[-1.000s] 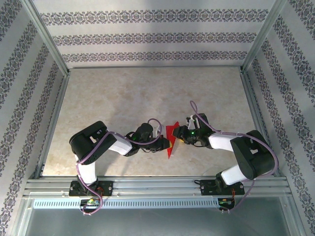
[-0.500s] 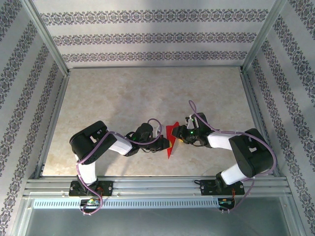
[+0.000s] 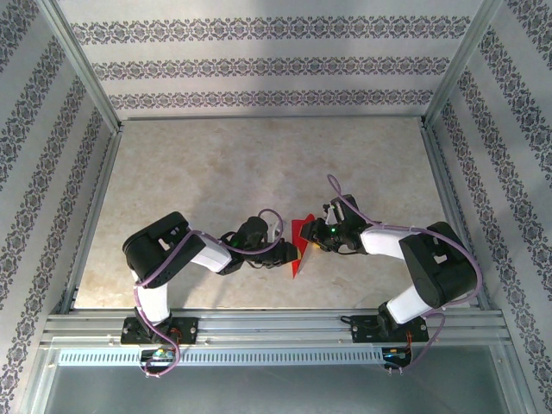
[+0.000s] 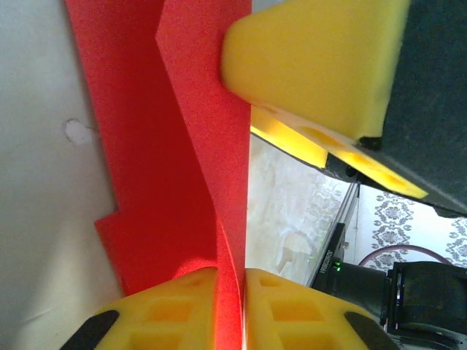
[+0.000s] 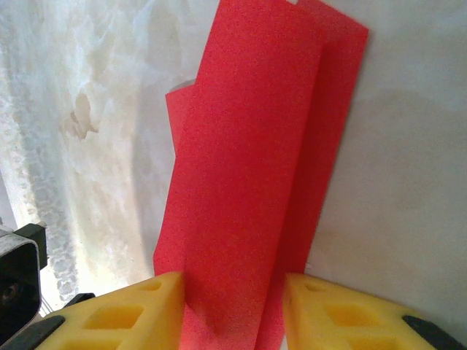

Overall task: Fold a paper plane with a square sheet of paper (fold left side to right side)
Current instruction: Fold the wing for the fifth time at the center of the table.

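The square sheet of paper (image 3: 298, 245) is bright red and folded into a narrow creased strip. It stands between my two grippers near the table's front middle. My left gripper (image 3: 291, 251) comes in from the left. In the left wrist view its yellow fingers are slightly open around an upright flap of the paper (image 4: 182, 146). My right gripper (image 3: 311, 241) comes in from the right and is open. Its two fingers (image 5: 233, 313) stand either side of the folded strip (image 5: 248, 182). One right finger (image 4: 314, 65) rests against the paper's upper edge.
The beige marbled table (image 3: 259, 164) stretches away behind the arms. Patterned walls and metal frame posts (image 3: 86, 78) close it in on three sides. A metal rail (image 3: 276, 328) with both arm bases runs along the near edge.
My right arm has edged a little to the left, toward the paper. The paper and my left arm have stayed where they were.
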`<action>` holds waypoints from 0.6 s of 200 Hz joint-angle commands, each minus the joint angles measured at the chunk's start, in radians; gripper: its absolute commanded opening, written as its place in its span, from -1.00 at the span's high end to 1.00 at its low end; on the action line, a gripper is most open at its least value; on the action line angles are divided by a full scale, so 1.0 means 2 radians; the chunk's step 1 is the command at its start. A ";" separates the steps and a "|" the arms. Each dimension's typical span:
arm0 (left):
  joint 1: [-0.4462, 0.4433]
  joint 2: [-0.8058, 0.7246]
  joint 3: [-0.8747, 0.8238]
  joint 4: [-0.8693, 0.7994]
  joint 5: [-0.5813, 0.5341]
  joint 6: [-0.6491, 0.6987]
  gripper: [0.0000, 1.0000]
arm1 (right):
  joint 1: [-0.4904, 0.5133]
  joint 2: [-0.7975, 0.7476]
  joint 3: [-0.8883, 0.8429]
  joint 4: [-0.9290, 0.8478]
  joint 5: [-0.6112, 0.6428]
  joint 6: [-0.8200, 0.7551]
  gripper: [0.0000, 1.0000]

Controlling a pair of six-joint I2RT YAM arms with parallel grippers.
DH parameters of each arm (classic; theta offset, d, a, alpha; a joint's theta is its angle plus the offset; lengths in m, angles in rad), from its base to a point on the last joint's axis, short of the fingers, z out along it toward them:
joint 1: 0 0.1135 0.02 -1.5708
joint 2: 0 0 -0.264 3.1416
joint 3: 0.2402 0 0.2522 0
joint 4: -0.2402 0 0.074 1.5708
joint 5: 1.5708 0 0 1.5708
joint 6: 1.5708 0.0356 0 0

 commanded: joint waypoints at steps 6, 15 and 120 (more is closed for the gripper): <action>0.012 -0.040 -0.005 -0.042 -0.006 0.028 0.52 | 0.020 0.040 -0.002 0.015 0.031 -0.007 0.18; 0.014 -0.047 -0.006 -0.052 -0.009 0.032 0.48 | 0.021 0.040 -0.001 0.016 0.030 -0.007 0.18; 0.030 -0.019 0.042 -0.102 -0.002 0.045 0.24 | 0.022 0.039 0.000 0.017 0.027 -0.007 0.17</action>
